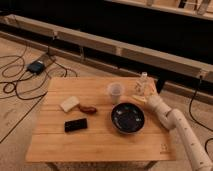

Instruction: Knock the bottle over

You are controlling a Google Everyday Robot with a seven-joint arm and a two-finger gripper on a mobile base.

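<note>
The bottle (pixel 143 83) is small, slim and clear with a pale cap. It stands upright near the far right edge of the wooden table (pixel 100 135). My gripper (pixel 140 95) is at the end of the white arm (pixel 176 125), which reaches in from the lower right. The gripper sits just in front of the bottle's base, close to it or touching it. A translucent plastic cup (pixel 115 92) stands upright to the left of the bottle.
A dark round bowl (pixel 127 118) sits in front of the cup, beside my arm. A pale sponge (pixel 69 103), a small brown object (pixel 88 109) and a black phone (pixel 75 125) lie on the left half. Cables (pixel 20 75) run across the floor at left.
</note>
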